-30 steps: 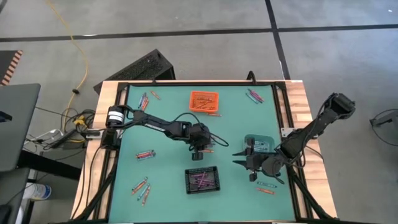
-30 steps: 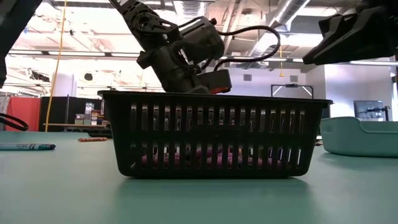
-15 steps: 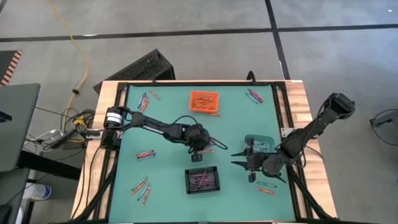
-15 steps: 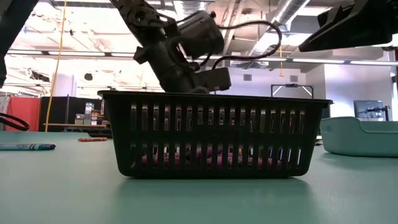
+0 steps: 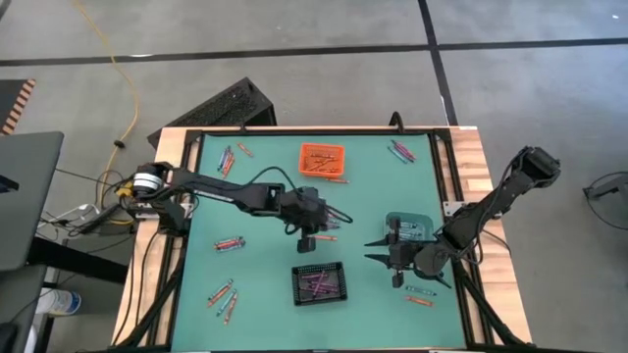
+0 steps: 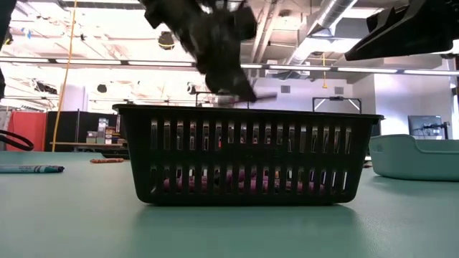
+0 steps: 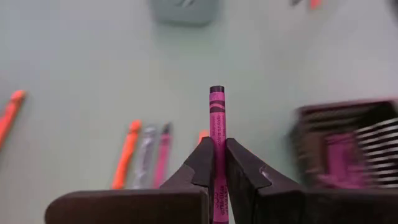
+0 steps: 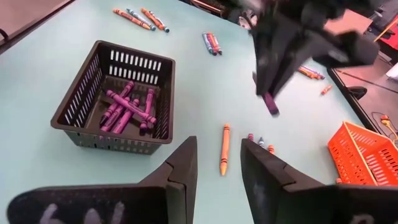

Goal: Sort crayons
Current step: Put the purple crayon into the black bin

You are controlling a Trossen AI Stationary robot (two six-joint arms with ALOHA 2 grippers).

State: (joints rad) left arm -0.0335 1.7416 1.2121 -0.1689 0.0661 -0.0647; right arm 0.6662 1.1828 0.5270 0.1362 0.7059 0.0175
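My left gripper (image 5: 312, 235) hangs over the middle of the green table and is shut on a purple crayon (image 7: 216, 124). The right wrist view also shows the left gripper (image 8: 273, 68) with the purple crayon (image 8: 270, 102) sticking out below it. Beneath it, orange, grey and pink crayons (image 7: 146, 155) lie flat on the table. The black bin (image 5: 320, 283) holds several purple crayons (image 8: 124, 109). My right gripper (image 8: 214, 168) stands open beside the teal bin (image 5: 407, 227), with nothing between its fingers. My left gripper pinches the purple crayon's paper-wrapped shaft (image 7: 217, 163) between its two fingers. The crayon lies across the fingertips, and its ends stick out on both sides. The fingers slant down from the table's left side, and the crayon is lifted clear of the table.
An orange bin (image 5: 323, 157) with orange crayons stands at the far middle. Loose crayons lie in small groups at the far left (image 5: 228, 157), far right (image 5: 400, 150), left (image 5: 231, 243), near left (image 5: 224, 294) and near right (image 5: 422, 294). An orange crayon (image 8: 224, 149) lies between the grippers.
My left gripper has gone up from the table and drawn slightly back toward the left edge. In the low view it now stands higher above the black bin's rim and is blurred. My right arm has kept still.
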